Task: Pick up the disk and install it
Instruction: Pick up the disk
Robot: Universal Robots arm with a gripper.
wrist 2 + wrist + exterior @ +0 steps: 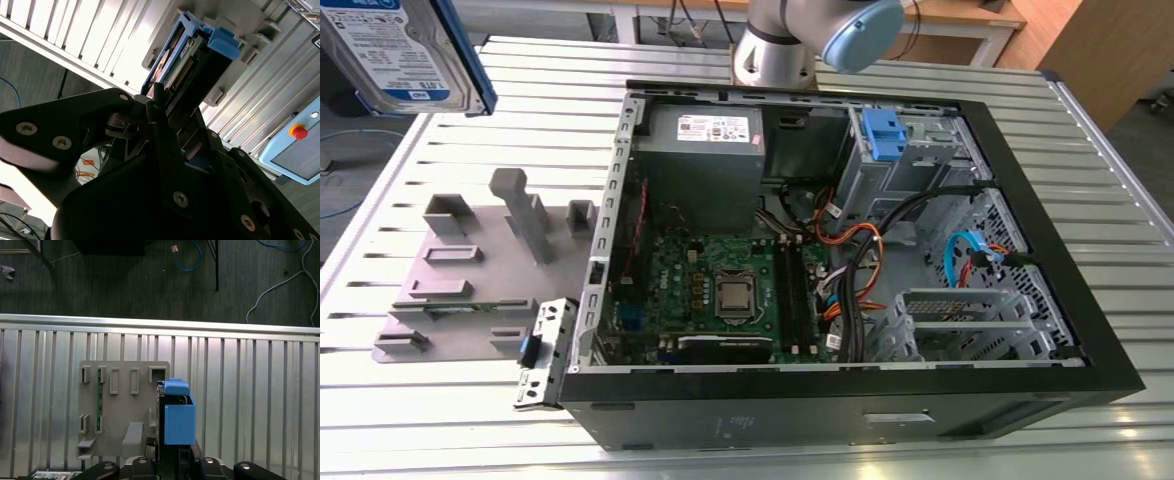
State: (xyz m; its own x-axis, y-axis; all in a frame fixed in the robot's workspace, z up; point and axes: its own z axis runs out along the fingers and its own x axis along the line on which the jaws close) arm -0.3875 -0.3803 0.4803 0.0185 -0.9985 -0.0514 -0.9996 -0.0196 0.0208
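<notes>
**Tool.** In the second wrist view the black-fingered tool (170, 107) is clamped on one short end of the disk (180, 65), a flat silver hard drive in a blue plastic carrier frame. One finger lies against each broad face. The drive's connector edge and the frame's blue tab point away from the tool.

**Disk.** In the exterior view the disk (398, 48) hangs in the air at the exterior view's upper left. Its white-and-blue label faces the camera. It touches nothing but the tool.

**Fixture.** In the first wrist view the disk's blue frame (179, 420) sits over one edge of a grey plastic fixture plate with upright slots (122, 405), apart from it. A narrow green circuit board (99, 402) stands on edge in one slot.

**Tabletop.** The plate rests on a ribbed aluminium tabletop (1067, 130).

**Case.** Beside the plate, toward the exterior view's right, a black tower computer case (854, 425) lies on its side with the side panel off. Visible inside:
- a green motherboard (720, 290);
- a grey metal box with a white sticker (700, 150);
- a blue plastic bracket (883, 135) at the drive cage.

The disk is well apart from the case.

**Beyond.** The grey robot arm with a light-blue cap (781, 50) rises behind the case. A dark floor with loose cables (125, 280) lies past the tabletop's edge.
</notes>
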